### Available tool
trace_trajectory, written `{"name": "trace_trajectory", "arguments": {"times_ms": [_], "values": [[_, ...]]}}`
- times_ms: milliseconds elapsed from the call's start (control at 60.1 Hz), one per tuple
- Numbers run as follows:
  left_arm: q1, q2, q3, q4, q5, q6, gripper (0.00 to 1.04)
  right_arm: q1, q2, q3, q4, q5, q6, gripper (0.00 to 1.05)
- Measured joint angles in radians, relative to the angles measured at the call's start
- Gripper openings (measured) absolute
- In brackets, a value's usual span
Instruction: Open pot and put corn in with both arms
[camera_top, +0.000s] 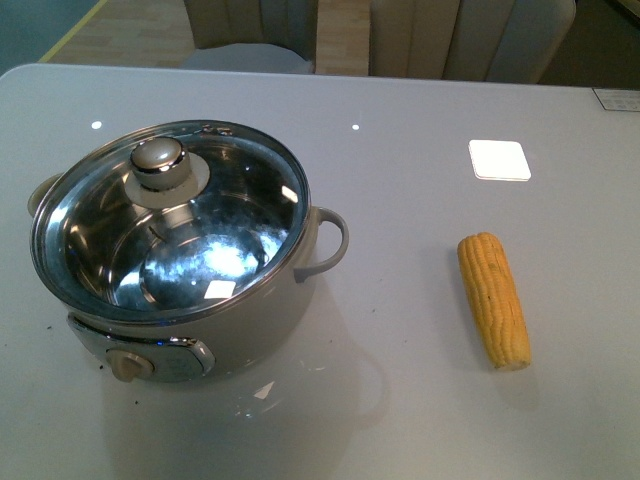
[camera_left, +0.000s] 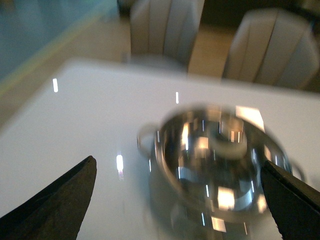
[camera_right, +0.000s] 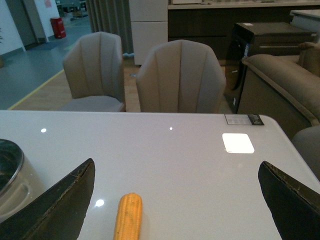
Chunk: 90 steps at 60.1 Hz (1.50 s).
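Note:
The cream-white pot (camera_top: 255, 325) stands on the left of the table with its glass lid (camera_top: 215, 240) on, the lid's steel knob (camera_top: 160, 162) on top. The yellow corn (camera_top: 493, 298) lies flat on the right, about a pot's width away. Neither arm shows in the front view. The left wrist view is blurred: my left gripper (camera_left: 177, 160) is open above the table, with the pot (camera_left: 220, 165) ahead between its fingers and apart from them. My right gripper (camera_right: 176, 162) is open and empty, with the corn (camera_right: 128, 216) below it, nearer one finger, and the pot's rim (camera_right: 10, 167) at the edge.
A bright square patch of light (camera_top: 499, 159) lies on the table beyond the corn. A small card (camera_top: 617, 98) sits at the far right corner. Beige chairs (camera_right: 181, 77) stand behind the table's far edge, and a sofa (camera_right: 280, 80) to the right.

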Motion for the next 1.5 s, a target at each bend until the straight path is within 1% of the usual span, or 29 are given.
{"name": "trace_trajectory", "arguments": {"times_ms": [33, 83, 166, 216, 299, 416, 432, 549, 615, 698, 765, 898, 1047, 1496], "values": [[0.010, 0.039, 0.018, -0.049, 0.010, -0.006, 0.98, 0.000, 0.000, 0.000, 0.000, 0.000, 0.000, 0.96], [0.031, 0.080, 0.032, -0.058, 0.034, -0.005, 0.98, 0.000, 0.000, 0.000, 0.000, 0.001, 0.000, 0.96], [0.062, 0.155, 0.066, 0.011, 0.078, 0.018, 0.98, 0.000, 0.000, 0.000, 0.000, 0.001, 0.000, 0.96], [0.066, 0.199, 0.082, 0.064, 0.084, 0.033, 0.98, 0.000, 0.000, 0.000, 0.000, 0.001, 0.000, 0.96], [0.048, 0.319, 0.108, 0.195, 0.085, 0.066, 0.98, 0.000, 0.000, 0.000, 0.000, 0.001, 0.000, 0.96], [-0.011, 0.529, 0.142, 0.407, 0.082, 0.113, 0.98, 0.000, 0.000, 0.000, 0.000, 0.001, 0.000, 0.96], [-0.022, 0.568, 0.148, 0.462, 0.082, 0.121, 0.98, 0.000, 0.000, 0.000, 0.000, 0.001, 0.000, 0.96], [-0.077, 0.809, 0.193, 0.700, 0.078, 0.156, 0.98, 0.000, 0.000, 0.000, 0.000, 0.001, 0.000, 0.96], [-0.106, 0.966, 0.227, 0.836, 0.048, 0.200, 0.98, 0.000, 0.000, 0.000, 0.000, 0.001, 0.000, 0.96], [-0.124, 1.134, 0.275, 0.945, 0.054, 0.215, 0.98, 0.000, 0.000, 0.000, 0.000, 0.001, 0.000, 0.96], [-0.134, 1.276, 0.336, 1.002, 0.053, 0.219, 0.98, 0.000, 0.000, 0.000, 0.000, 0.001, 0.000, 0.96], [-0.162, 1.481, 0.471, 1.035, 0.053, 0.213, 0.98, 0.000, 0.000, 0.000, 0.000, 0.001, 0.000, 0.96], [-0.194, 1.572, 0.541, 1.049, 0.051, 0.211, 0.98, 0.000, 0.000, 0.000, 0.000, 0.001, 0.000, 0.96], [-0.246, 1.688, 0.526, 1.135, 0.022, 0.174, 0.98, 0.000, 0.000, 0.000, 0.000, 0.001, 0.000, 0.96]]}}
